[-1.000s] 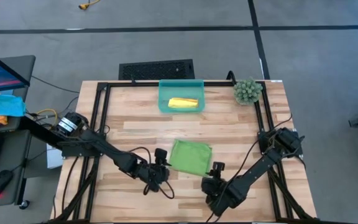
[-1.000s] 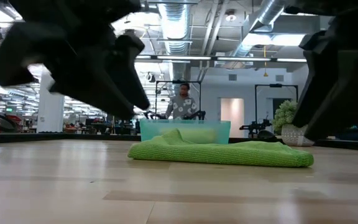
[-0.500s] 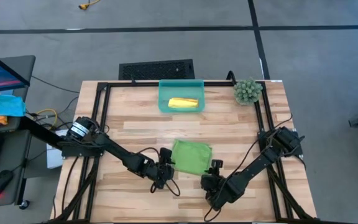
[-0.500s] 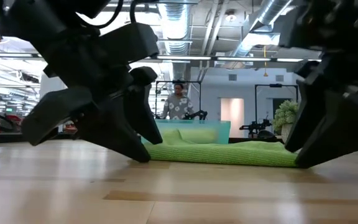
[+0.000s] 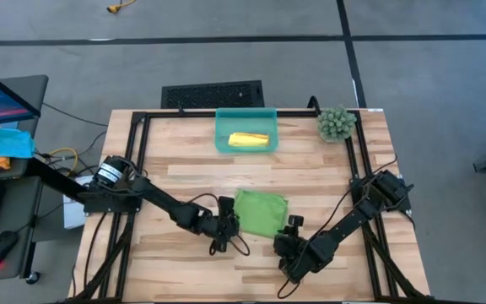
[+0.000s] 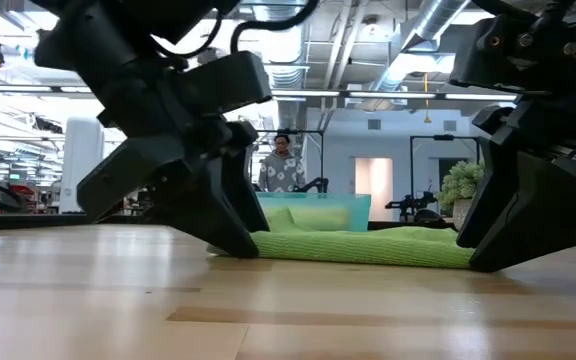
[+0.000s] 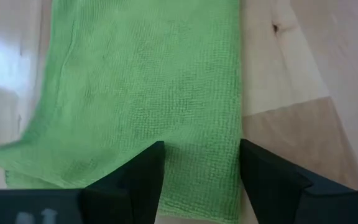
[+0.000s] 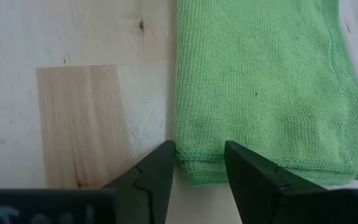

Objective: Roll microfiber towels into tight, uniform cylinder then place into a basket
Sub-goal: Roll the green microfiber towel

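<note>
Lime green cloth, the folded green towel (image 5: 260,212), lies flat on the wooden table (image 5: 310,181), and you have a gripper at each of its near corners. Your left gripper (image 7: 201,165) is down at the table surface with its jaws parted, straddling the towel's near hem at one corner; the cloth's side edge runs just inside one finger, bare wood beyond it. Your right gripper (image 8: 199,163) is likewise down and open, narrower, its fingers either side of the opposite near corner, where the stacked fold layers show along the hem. Neither gripper has closed on the cloth.

Ahead of both grippers, past the towel's far edge, a stretch of bare table separates it from the teal basket (image 5: 245,128), which sits against the table's far rail. A rolled yellow towel (image 5: 248,139) already lies inside it. To the right of the basket a small green plant (image 5: 335,123) stands at the far corner, well clear of both arms.
</note>
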You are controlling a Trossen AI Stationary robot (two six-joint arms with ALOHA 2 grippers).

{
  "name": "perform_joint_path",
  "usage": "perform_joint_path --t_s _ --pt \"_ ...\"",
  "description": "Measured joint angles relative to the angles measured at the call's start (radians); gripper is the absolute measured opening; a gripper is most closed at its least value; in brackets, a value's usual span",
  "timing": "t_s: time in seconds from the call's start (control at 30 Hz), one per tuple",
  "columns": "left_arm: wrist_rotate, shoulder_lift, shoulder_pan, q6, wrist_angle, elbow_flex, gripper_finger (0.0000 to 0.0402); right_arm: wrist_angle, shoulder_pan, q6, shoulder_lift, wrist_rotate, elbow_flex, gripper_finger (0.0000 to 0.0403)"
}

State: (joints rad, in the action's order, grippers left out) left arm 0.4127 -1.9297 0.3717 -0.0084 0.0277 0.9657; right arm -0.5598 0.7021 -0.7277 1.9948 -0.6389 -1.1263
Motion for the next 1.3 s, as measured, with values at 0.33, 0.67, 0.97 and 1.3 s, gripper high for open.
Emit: perform_joint_path --t_s 0.33,0.67,0.97,1.3 --pt "-0.154 0.0 -0.036 -0.07 0.004 -0.002 0.0091 0.012 -0.002 0.002 0.002 0.005 0.002 0.017" --pt "-0.263 0.018 -0.037 -0.236 0.034 -0.002 0.001 0.015 -0.006 0.024 0.008 0.06 -0.036 0.0115" --pt "-0.462 0.07 -0.032 -0.349 0.095 -0.005 0.0019 0.034 -0.015 0.059 0.01 0.164 -0.087 0.001" --pt "-0.697 0.084 -0.032 -0.458 0.153 -0.006 0.002 0.028 -0.029 0.081 0.01 0.272 -0.217 0.0009"
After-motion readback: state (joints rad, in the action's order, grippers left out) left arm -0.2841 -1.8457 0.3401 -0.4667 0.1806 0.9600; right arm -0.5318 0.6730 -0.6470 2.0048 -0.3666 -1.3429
